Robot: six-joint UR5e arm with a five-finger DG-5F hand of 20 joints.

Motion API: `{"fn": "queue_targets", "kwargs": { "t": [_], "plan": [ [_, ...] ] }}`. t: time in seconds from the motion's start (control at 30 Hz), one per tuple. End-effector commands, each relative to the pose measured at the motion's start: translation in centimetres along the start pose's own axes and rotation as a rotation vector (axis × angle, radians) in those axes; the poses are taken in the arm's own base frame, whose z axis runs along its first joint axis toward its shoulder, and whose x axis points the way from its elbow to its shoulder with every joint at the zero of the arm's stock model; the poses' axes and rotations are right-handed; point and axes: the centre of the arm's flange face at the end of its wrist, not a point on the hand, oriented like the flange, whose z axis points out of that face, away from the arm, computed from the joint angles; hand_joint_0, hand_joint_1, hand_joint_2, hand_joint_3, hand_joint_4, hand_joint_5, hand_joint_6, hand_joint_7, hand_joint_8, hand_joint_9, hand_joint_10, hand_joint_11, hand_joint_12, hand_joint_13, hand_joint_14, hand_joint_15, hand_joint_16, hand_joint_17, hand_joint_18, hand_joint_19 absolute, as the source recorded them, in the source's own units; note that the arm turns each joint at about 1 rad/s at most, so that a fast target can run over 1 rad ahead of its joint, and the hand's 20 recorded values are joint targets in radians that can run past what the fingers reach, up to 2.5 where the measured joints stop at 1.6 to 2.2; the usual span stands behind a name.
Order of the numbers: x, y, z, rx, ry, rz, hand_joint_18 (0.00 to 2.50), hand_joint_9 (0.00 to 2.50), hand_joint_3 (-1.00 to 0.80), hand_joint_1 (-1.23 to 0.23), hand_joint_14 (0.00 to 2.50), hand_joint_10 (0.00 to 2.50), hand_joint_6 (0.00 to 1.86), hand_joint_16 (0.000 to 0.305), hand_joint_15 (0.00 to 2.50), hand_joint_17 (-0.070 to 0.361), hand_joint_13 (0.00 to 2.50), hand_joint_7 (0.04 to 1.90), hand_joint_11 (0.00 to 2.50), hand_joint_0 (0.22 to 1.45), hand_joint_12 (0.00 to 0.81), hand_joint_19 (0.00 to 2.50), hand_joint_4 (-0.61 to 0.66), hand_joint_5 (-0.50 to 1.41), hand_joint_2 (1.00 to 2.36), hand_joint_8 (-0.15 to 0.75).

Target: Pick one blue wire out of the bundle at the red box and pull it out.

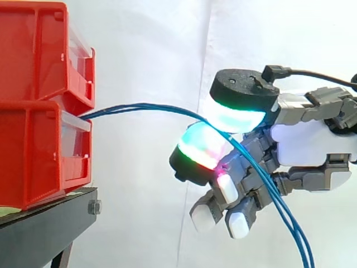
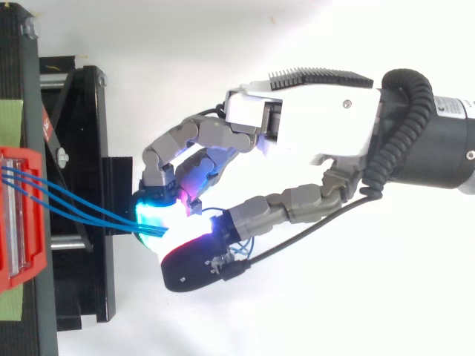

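Two red boxes are stacked at the left, an upper one (image 1: 33,50) and a lower one (image 1: 39,151); from above, the red box (image 2: 18,215) lies at the left edge. A bundle of thin blue wires (image 1: 145,107) leaves the front of the lower box and arches right to my hand (image 1: 312,139). Two glowing pads (image 1: 237,114) are closed together on the wires, which run between them. Beyond the pinch the wires hang down toward the lower right (image 1: 290,223). In the top view, three blue wires (image 2: 74,202) fan from the box into the fingertips of the hand (image 2: 312,126).
The boxes rest on a black stand (image 1: 44,223), whose frame (image 2: 82,148) juts out toward the hand. A white curtain (image 1: 145,44) hangs behind. Open space separates the boxes from the hand.
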Motion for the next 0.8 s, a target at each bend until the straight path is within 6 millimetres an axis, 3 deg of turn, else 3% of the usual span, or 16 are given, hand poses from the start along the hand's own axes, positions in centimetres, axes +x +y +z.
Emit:
{"fn": "queue_targets", "kwargs": {
  "t": [0.0,0.17,0.47,0.6,0.77],
  "plan": [
    [0.0,-0.04,-0.03,0.003,0.001,-0.001,0.82,0.91,-0.14,-0.8,0.01,0.02,0.92,0.057,0.37,0.128,0.77,1.24,0.75,0.63,0.458,0.48,0.15,-0.17,1.02,0.383],
    [0.0,0.04,0.0,0.001,0.002,0.0,0.82,0.88,-0.23,-0.86,0.01,0.02,0.95,0.057,0.36,0.128,0.76,1.06,0.75,0.66,0.454,0.46,0.1,-0.19,1.02,0.367],
    [-0.1,-0.01,-0.01,0.003,0.001,0.001,0.83,0.85,-0.5,-0.93,0.01,0.01,0.93,0.057,0.35,0.127,0.76,1.03,0.74,0.75,0.453,0.4,0.17,-0.19,1.0,0.355],
    [-0.09,-0.08,-0.04,0.004,0.001,0.0,0.83,0.85,-0.5,-0.9,0.01,0.02,0.93,0.057,0.36,0.127,0.75,0.98,0.74,0.66,0.453,0.42,0.21,-0.19,1.0,0.356],
    [-0.1,-0.01,-0.01,0.003,0.001,0.001,0.82,0.89,-0.5,-0.74,0.01,0.02,0.91,0.059,0.36,0.133,0.75,1.01,0.75,0.56,0.466,0.47,0.22,-0.18,1.0,0.376]
  ]
}}
